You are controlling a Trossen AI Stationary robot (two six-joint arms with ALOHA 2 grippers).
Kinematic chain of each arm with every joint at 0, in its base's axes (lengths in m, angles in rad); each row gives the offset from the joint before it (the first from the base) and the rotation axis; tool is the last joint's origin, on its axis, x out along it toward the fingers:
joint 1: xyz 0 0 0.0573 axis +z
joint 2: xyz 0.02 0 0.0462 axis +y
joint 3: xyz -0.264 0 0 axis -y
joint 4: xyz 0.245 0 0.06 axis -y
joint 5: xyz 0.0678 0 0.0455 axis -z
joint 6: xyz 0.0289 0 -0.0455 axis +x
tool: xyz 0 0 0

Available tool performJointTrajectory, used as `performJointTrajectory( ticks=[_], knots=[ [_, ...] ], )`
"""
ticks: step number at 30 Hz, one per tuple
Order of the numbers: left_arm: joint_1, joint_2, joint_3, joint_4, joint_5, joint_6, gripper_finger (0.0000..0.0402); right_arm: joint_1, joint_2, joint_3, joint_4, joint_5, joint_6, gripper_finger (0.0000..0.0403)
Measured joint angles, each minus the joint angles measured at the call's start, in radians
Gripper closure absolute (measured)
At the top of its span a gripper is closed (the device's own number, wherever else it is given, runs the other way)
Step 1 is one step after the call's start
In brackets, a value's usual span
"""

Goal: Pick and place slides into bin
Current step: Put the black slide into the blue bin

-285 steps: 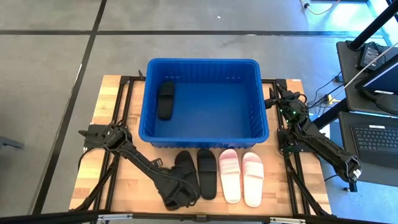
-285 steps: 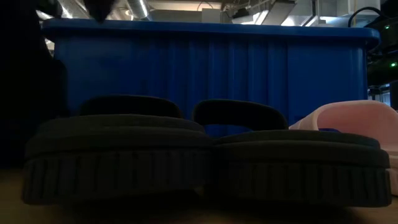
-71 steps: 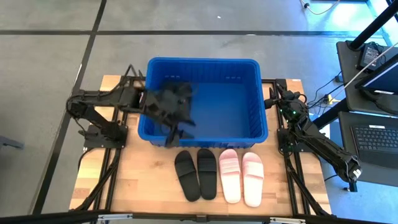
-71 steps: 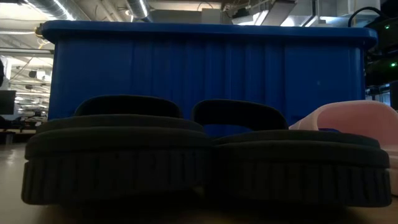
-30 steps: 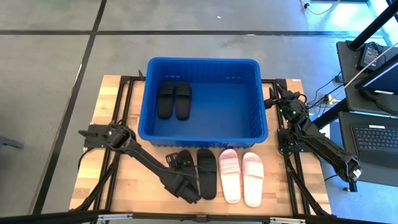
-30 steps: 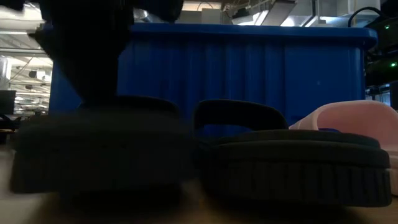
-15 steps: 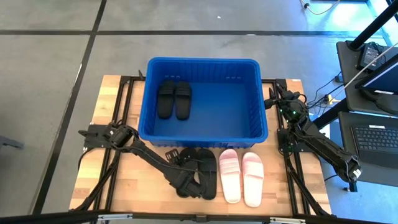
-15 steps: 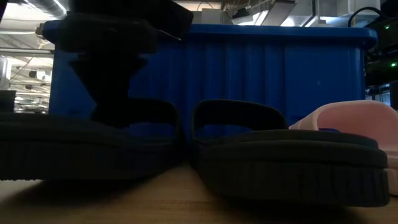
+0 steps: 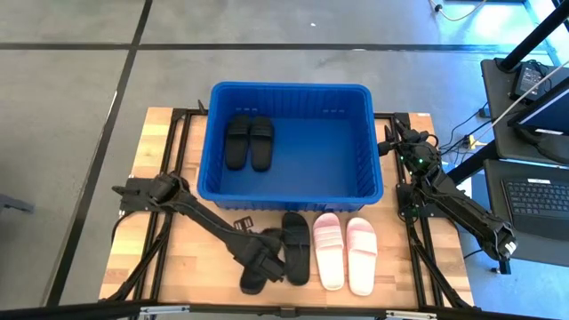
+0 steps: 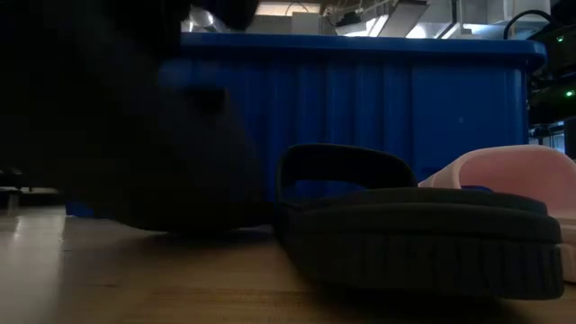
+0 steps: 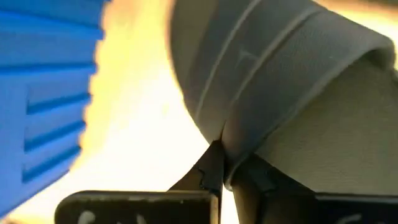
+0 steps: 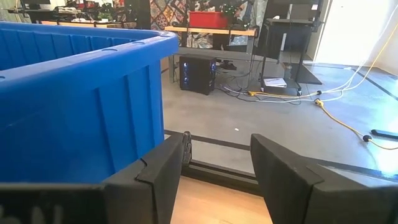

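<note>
High view: two black slides lie side by side in the bin, toward its left wall. Four are left on the bench along its front edge. Left end effector is pinched shut on the strap of a third black slide, which looks raised off the bench. Fourth black slide and two pink slides lie flat, untouched. Right end effector waits spread and empty, by the bin's right wall. Judged a third done, third slide in hand.
</note>
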Motion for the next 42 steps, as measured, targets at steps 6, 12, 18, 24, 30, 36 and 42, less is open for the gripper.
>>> performJointTrajectory(
  ticks=[6, 12, 18, 24, 30, 36, 42],
  knots=[
    [-0.001, -0.136, 0.066, 0.041, 0.123, 0.0, 0.0393, 0.0, 0.0, 0.0, 0.0, 0.0, 0.0, 0.021],
    [0.003, -0.263, 0.21, 0.034, 0.09, -0.049, 0.0397, 0.0, 0.0, 0.0, 0.0, 0.0, 0.0, 0.021],
    [0.038, -0.372, 0.349, 0.018, -0.248, -0.016, 0.0398, 0.0, 0.0, 0.0, 0.0, 0.0, 0.004, 0.021],
    [0.155, -0.398, 0.441, 0.013, -0.516, 0.322, 0.0399, 0.0, 0.0, 0.0, 0.0, 0.0, 0.004, 0.021],
    [0.374, -0.379, 0.443, 0.028, -0.665, 0.529, 0.0399, 0.0, 0.0, 0.0, 0.0, 0.0, 0.009, 0.021],
    [0.563, -0.292, 0.443, 0.084, -0.669, 0.618, 0.0399, 0.0, 0.0, 0.0, 0.0, 0.0, 0.03, 0.021],
    [0.687, -0.147, 0.443, 0.129, -0.599, 0.63, 0.0399, 0.0, 0.0, 0.0, 0.0, 0.0, 0.03, 0.021]
  ],
)
